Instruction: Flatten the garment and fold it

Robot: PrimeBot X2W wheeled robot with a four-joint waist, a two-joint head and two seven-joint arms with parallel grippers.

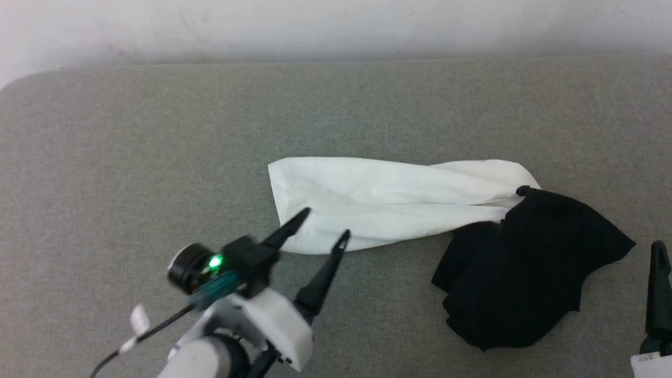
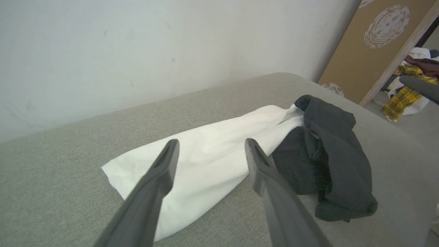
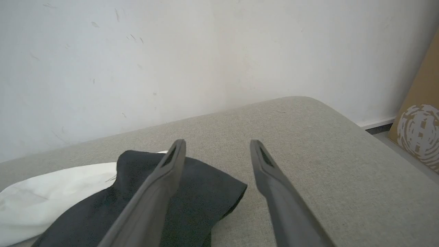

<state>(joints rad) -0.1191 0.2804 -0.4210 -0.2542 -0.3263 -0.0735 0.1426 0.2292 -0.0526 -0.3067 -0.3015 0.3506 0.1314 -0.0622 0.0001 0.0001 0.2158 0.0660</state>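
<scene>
While the garment lies bunched on the grey cushioned surface, we see the left gripper poised over its white end, the two dark fingers spread apart with nothing between them. The pale left forearm rises from the bottom edge of the head view and slants up and to the right, a green light glowing at the wrist. Its tips hang over the near-left corner of the white cloth, and they do not touch it. The white part stretches as a long, wrinkled band across the middle of the surface, and the black part sits crumpled in a heap at its right end. The right gripper is held up near the black heap, its fingers likewise parted and empty, pointing toward the pale wall. In the left wrist view we see a brown board leaning beyond the surface, with a pile of clothes on the floor beside it
</scene>
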